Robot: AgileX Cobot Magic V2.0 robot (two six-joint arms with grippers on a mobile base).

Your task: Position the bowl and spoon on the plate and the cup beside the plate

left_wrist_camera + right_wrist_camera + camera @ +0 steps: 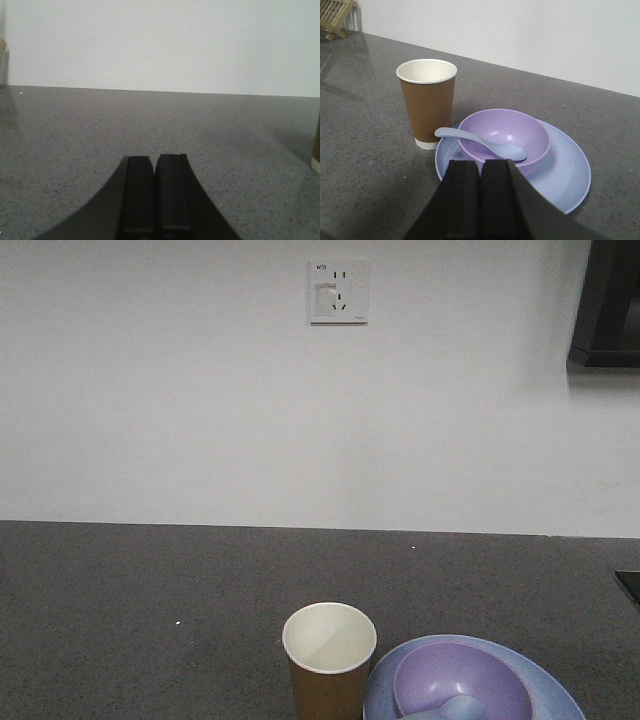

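The light-blue plate (570, 172) lies on the dark counter, with the lavender bowl (512, 131) sitting on it. The pale blue spoon (485, 143) rests across the bowl's near rim, scoop inside and handle pointing left over the plate. The brown paper cup (428, 102) stands upright just left of the plate. My right gripper (480, 163) is shut and empty, hovering just in front of the plate. My left gripper (154, 158) is shut over bare counter. In the front view the cup (329, 660), plate (560, 695) and bowl (455, 680) sit at the bottom edge; neither gripper shows there.
A white wall with a power socket (339, 291) rises behind the grey counter (150, 600). A wooden rack (335, 16) stands at the counter's far left corner. A dark object (607, 305) hangs at the upper right.
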